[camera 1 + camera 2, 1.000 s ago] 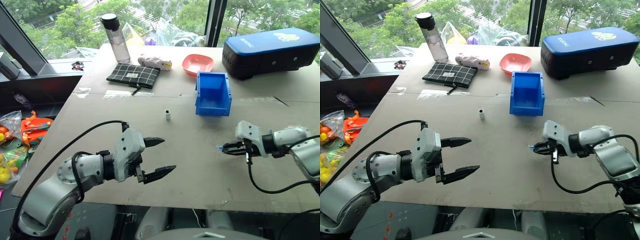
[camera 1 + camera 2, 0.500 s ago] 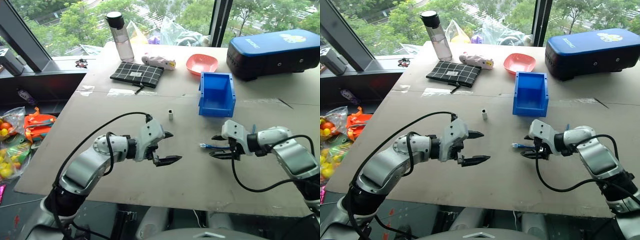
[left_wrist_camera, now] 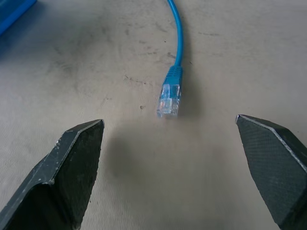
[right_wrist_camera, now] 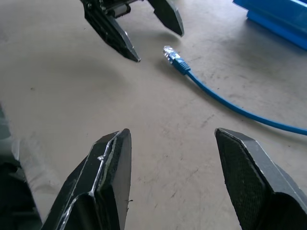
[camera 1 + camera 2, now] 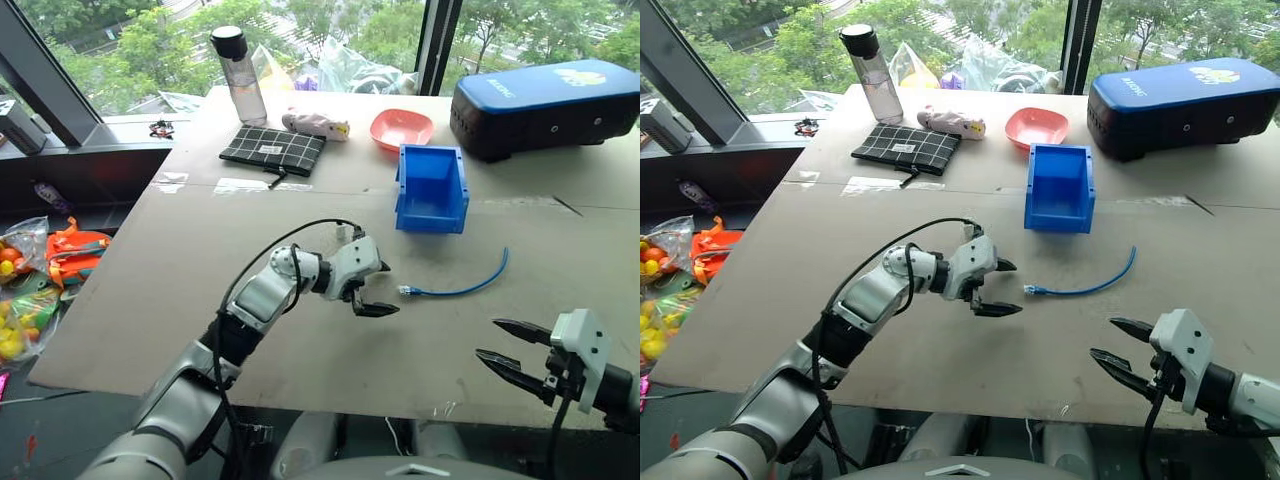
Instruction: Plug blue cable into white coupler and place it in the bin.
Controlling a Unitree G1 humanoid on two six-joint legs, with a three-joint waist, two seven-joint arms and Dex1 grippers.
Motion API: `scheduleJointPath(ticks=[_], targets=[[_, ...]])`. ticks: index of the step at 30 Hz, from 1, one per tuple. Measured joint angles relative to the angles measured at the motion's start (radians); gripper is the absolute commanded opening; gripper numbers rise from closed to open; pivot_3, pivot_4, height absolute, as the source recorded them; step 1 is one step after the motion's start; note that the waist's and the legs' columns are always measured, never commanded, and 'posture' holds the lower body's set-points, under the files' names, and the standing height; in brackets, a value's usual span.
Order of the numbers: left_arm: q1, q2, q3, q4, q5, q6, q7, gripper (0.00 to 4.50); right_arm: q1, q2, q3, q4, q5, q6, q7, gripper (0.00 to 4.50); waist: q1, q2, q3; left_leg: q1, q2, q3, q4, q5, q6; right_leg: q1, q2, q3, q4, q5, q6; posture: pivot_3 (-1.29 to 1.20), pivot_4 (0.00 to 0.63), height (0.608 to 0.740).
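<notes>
On the table point(image 5: 150, 260), the blue cable point(image 5: 470, 288) lies loose before the bin point(image 5: 430, 188); the left gripper point(image 5: 378, 290), fingers spread, should close squarely behind the near plug.

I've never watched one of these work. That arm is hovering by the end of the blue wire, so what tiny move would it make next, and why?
Probably ease the left gripper forward and close on the blue cable at its clear plug. Its fingers stand wide open, the plug lies on the table just ahead between them, untouched. The right gripper is open and apart from the cable.
</notes>
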Motion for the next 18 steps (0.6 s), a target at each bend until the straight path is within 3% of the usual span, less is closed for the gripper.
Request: scheduleJointPath(ticks=[2,4,8,15,18], targets=[[-0.034,-0.037,-0.012,0.072,0.023,-0.044,-0.021,2.79,0.022,0.021,0.002,-0.025,-0.008,-0.004,-0.036,2.82,0.003,0.000,0.000,0.000,0.000,0.000,0.000,0.000,0.000,0.000,0.000,0.000,0.000,0.000,0.000,0.00,0.150,0.740],[-0.057,-0.071,-0.014,0.132,0.041,-0.089,-0.037,2.16,0.040,0.032,0.011,-0.035,-0.019,-0.009,-0.067,2.82,0.005,0.000,0.000,0.000,0.000,0.000,0.000,0.000,0.000,0.000,0.000,0.000,0.000,0.000,0.000,0.00,0.150,0.740],[-0.092,-0.106,-0.003,0.223,0.064,-0.159,-0.058,0.12,0.063,0.053,0.024,-0.055,-0.020,-0.011,-0.114,2.82,0.006,0.000,0.000,0.000,0.000,0.000,0.000,0.000,0.001,0.000,0.000,0.000,-0.001,0.000,0.000,0.00,0.150,0.740],[-0.073,-0.111,0.031,0.219,0.047,-0.132,-0.133,0.03,0.049,0.111,0.095,-0.056,0.045,0.037,-0.186,2.82,0.003,0.000,0.000,0.000,0.000,0.000,0.000,-0.001,0.001,0.000,0.000,0.000,0.000,0.000,0.000,0.00,0.150,0.740],[-0.046,-0.111,0.091,0.127,-0.080,0.085,-0.184,0.03,-0.018,0.172,0.136,-0.056,0.174,0.137,-0.258,2.82,-0.008,0.000,0.000,-0.002,0.000,-0.002,0.001,-0.001,0.001,-0.001,0.000,-0.001,0.000,0.000,0.000,0.00,0.150,0.740]])
